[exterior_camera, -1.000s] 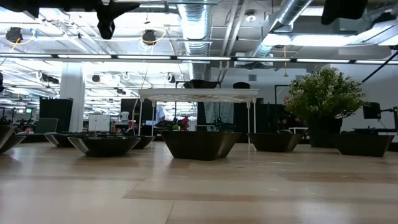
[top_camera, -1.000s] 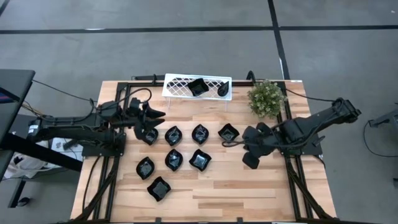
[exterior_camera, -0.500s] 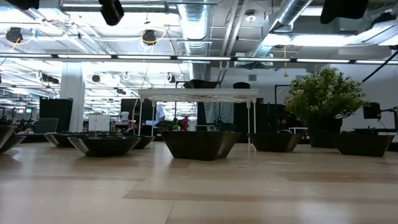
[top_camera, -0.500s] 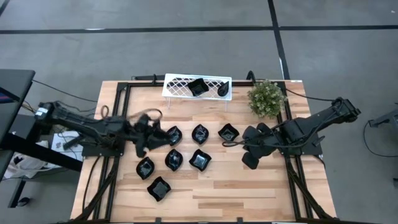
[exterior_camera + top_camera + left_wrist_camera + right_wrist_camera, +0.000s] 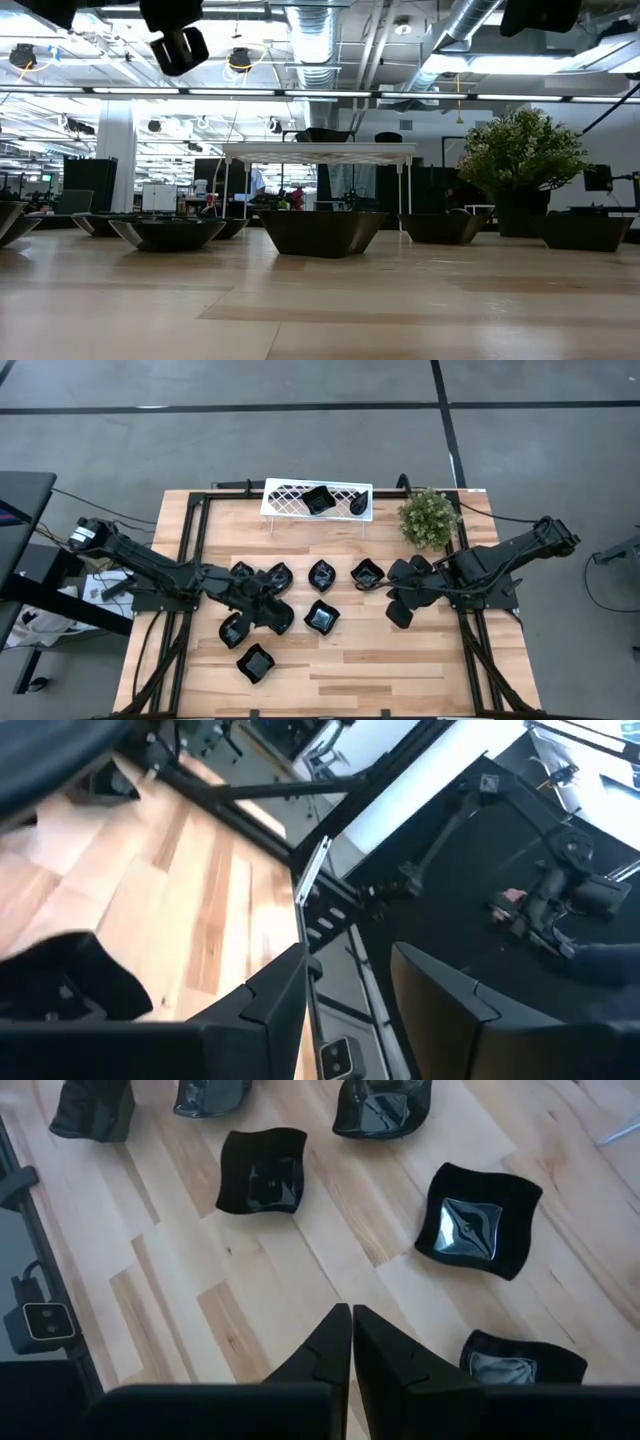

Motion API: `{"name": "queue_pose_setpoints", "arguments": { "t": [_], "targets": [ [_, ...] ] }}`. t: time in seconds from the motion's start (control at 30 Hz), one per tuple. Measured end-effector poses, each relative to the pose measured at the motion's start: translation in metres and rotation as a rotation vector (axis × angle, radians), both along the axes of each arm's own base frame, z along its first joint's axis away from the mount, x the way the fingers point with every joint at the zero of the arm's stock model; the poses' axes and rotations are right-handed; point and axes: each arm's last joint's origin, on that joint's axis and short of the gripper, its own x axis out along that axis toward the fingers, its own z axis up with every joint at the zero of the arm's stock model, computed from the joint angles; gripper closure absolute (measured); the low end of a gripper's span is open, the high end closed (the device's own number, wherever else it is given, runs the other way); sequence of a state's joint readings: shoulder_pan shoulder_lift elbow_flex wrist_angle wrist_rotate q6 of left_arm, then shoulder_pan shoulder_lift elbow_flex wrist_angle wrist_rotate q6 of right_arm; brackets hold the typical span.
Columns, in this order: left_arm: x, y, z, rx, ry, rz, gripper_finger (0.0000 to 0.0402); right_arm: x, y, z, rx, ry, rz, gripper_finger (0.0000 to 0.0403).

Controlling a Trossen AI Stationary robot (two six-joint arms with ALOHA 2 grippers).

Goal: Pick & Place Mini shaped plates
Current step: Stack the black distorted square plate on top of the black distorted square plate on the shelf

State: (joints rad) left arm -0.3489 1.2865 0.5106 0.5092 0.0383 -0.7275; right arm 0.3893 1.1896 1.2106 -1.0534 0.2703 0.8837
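A wooden worktop [image 5: 400,670] seen from above carries the mini shaped plates [image 5: 322,617], small glossy black dishes grouped near its middle. Two more black dishes sit on a white lattice rack [image 5: 285,498] at the far edge, and a small green plant [image 5: 428,518] stands near the far right corner.

The left gripper [image 5: 272,610] reaches in from the left edge and sits high over the left part of the dish group, covering some of the dishes there. In the left wrist view its jaws stand apart with a clear gap between them, nothing visible in the gap.

The right gripper [image 5: 397,614] waits by the right edge, just beside the rightmost dishes. In the right wrist view its jaws are pressed together, empty, above bare wood between dishes.
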Motion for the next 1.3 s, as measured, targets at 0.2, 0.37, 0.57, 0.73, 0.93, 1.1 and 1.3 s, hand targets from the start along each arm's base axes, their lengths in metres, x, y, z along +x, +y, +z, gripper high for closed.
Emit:
{"name": "queue_pose_setpoints", "arguments": {
  "t": [0.2,0.37,0.57,0.73,0.93,1.1,1.3],
  "targets": [
    [0.002,0.000,-0.002,-0.029,0.009,-0.044,0.0253,0.000,0.000,0.000,0.000,0.000,0.001,0.0393],
    [0.004,0.001,0.003,-0.072,0.005,-0.178,0.0254,0.000,0.000,0.000,0.000,0.000,0.001,0.0393],
    [0.011,0.003,0.014,-0.054,0.028,-0.272,0.0252,0.002,-0.004,0.000,-0.002,0.000,-0.019,0.0393],
    [0.016,0.021,0.009,-0.074,0.095,-0.176,0.0252,0.003,-0.010,0.000,-0.002,0.000,-0.045,0.0393],
    [0.022,0.035,0.020,-0.101,-0.010,-0.104,0.0253,0.005,-0.012,0.001,-0.025,-0.007,-0.015,0.0393],
    [0.024,0.044,0.019,-0.147,0.015,-0.046,0.0253,0.005,-0.011,0.001,-0.025,-0.010,-0.012,0.0393],
    [0.025,0.039,0.017,-0.084,0.159,0.020,0.0253,0.005,-0.011,0.001,-0.026,-0.010,-0.013,0.0393]
  ]
}}
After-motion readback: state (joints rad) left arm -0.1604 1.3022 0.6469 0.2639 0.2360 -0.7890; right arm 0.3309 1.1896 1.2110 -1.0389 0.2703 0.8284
